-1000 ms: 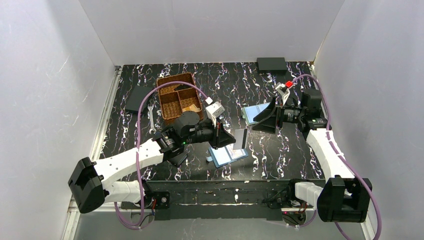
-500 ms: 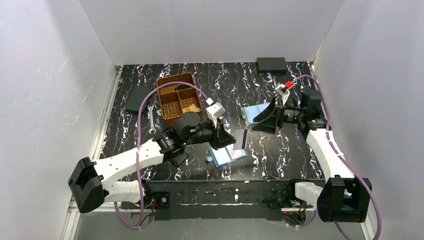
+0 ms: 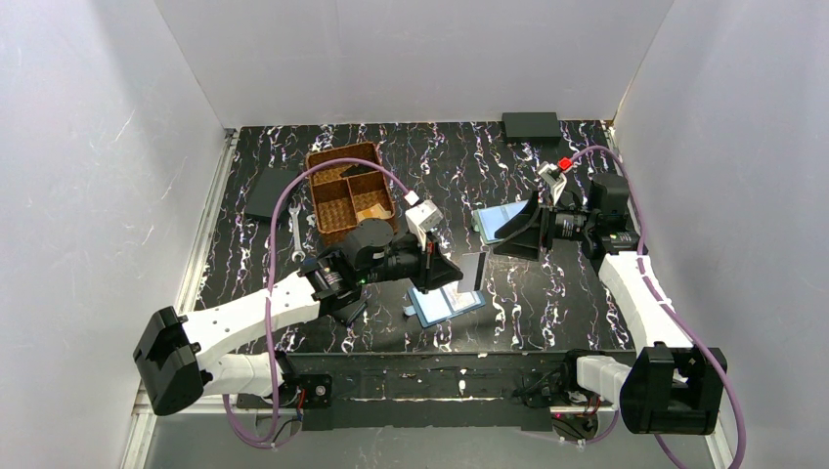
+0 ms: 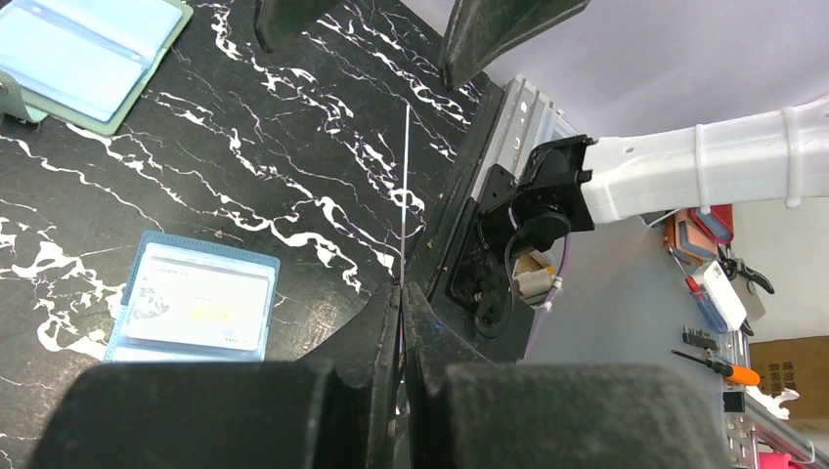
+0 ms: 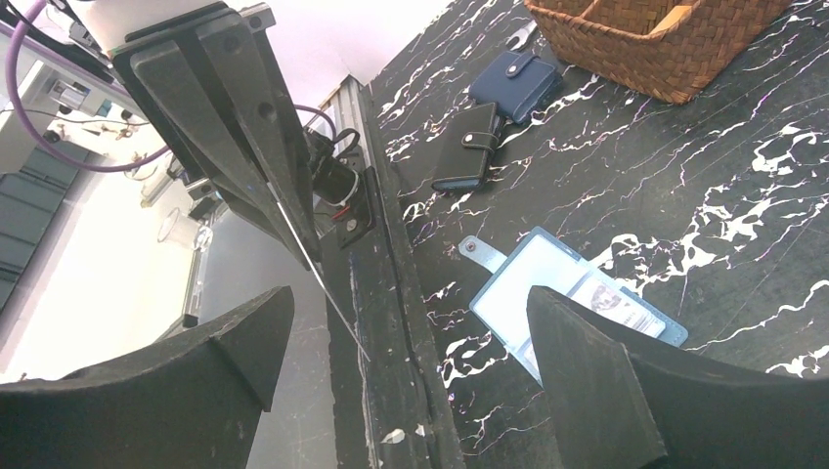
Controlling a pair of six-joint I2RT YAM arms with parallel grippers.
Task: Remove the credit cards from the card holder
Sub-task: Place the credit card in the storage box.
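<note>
The task looks partway done. The left gripper (image 4: 402, 291) has its fingers pinched narrow on one thin grey plastic credit card (image 3: 470, 272). It holds the card upright in the air, just beside the medium-blue bifold card holder (image 5: 528, 281). The holder lies open and flat on the black marbled bench (image 3: 459, 166), near its front edge. A second whitish card with faint markings (image 4: 200, 305) sits in the holder's pocket, so at least that one is left to pull out. Whether more lie beneath it I cannot tell. The right gripper (image 5: 411, 298) hangs with fingers spread wide, holding nothing.

The overhead view shows the held card's flat face, while both wrist views catch it edge-on as a mere line. Both wrist views show the print on the pocketed card. Only the right wrist view shows plainly a black snap wallet (image 5: 467, 147) and a navy one (image 5: 516, 83) lying well apart from the holder
</note>
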